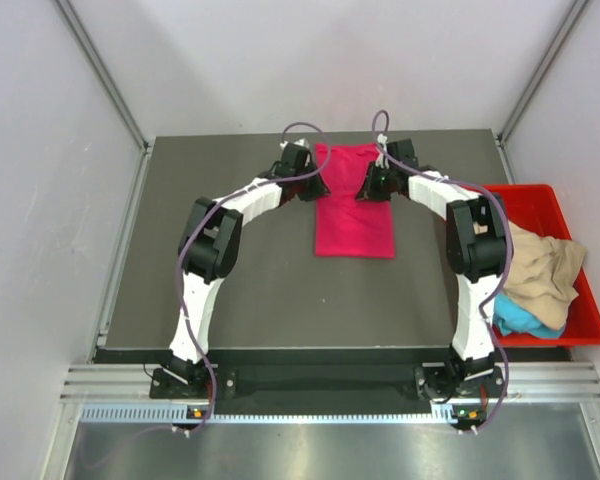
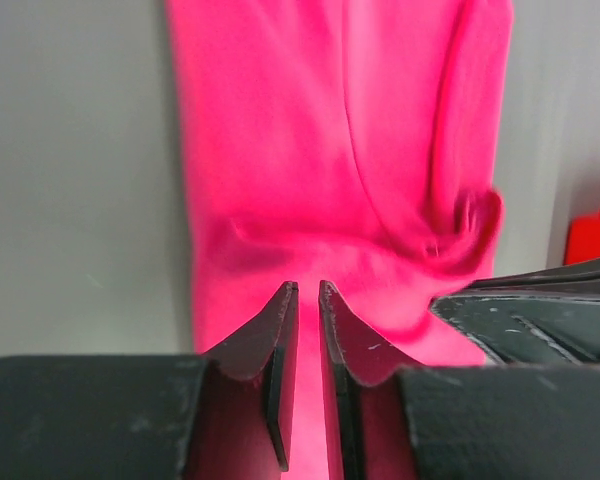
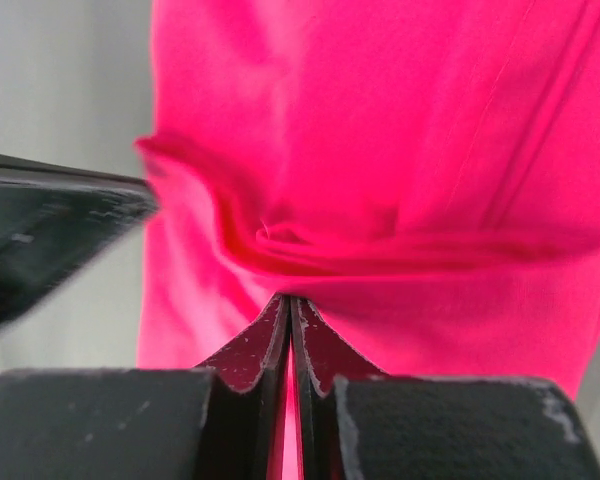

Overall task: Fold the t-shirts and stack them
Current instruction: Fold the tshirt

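Tabletop point(image 1: 230, 300) grey, walls point(image 1: 330, 60) white; left gripper point(image 2: 307, 295), right gripper point(image 3: 289, 300) nearly closed, seemingly pinching pink t-shirt point(image 1: 355, 215).

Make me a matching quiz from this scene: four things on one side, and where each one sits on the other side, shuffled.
Things:
1. pink shirt
2. tan shirt
3. blue shirt
4. bin

Places:
A. partly under another shirt, at the bin's near end
B. lying flat on the table, towards its far side
C. at the table's right edge
D. heaped on top inside the bin

Pairs: 1-B, 2-D, 3-A, 4-C
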`<action>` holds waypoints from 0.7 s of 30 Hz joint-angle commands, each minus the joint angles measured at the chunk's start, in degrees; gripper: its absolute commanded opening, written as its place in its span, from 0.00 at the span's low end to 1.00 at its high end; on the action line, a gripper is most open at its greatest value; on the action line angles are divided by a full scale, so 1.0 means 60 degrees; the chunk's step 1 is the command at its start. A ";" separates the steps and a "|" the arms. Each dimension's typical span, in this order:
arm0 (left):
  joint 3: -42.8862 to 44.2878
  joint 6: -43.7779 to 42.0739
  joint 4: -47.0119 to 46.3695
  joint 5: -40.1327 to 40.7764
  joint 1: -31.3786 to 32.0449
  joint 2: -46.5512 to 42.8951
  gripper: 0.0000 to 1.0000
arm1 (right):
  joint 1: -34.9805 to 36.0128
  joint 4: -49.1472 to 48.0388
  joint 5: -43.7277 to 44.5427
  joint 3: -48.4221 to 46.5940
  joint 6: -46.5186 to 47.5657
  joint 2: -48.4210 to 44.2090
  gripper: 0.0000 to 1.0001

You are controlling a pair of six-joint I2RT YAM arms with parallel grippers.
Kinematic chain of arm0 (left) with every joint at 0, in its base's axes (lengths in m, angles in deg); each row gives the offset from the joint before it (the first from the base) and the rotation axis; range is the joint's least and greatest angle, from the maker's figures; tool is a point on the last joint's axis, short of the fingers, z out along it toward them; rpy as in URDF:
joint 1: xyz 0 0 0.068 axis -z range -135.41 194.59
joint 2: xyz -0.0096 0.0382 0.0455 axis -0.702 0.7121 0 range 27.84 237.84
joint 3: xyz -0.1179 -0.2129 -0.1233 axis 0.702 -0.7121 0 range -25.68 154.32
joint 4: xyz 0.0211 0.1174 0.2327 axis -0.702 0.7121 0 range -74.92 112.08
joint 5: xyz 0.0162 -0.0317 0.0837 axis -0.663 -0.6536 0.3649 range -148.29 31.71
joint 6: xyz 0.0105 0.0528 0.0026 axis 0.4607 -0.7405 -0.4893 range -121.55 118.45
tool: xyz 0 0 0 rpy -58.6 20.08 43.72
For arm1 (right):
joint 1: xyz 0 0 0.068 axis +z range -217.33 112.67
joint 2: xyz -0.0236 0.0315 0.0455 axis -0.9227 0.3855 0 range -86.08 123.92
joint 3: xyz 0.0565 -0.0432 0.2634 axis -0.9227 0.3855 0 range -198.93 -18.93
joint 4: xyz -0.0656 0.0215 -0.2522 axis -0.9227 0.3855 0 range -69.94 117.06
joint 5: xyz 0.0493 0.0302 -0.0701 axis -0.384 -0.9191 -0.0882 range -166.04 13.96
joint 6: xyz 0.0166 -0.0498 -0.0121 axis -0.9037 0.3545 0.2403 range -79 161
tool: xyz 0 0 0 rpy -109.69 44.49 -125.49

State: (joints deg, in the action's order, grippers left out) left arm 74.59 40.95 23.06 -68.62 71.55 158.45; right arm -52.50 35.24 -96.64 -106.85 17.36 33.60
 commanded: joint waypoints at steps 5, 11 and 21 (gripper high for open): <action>0.0603 -0.0389 0.0235 0.0592 -0.0407 0.0585 0.19 | -0.0567 -0.0801 -0.0272 -0.0611 -0.0059 0.0942 0.02; 0.0544 -0.0418 0.0294 0.1120 -0.0407 0.0849 0.19 | -0.0670 -0.1021 -0.0433 -0.0508 -0.0117 0.0986 0.05; -0.0231 -0.1149 -0.0027 0.0697 -0.0641 -0.0686 0.34 | -0.0786 0.0061 -0.1035 -0.1021 0.0423 0.0007 0.17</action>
State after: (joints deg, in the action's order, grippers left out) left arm 74.83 37.28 23.61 -63.59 68.60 160.70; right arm -56.32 34.08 -101.84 -110.13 17.47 39.59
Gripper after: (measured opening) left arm 0.322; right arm 0.161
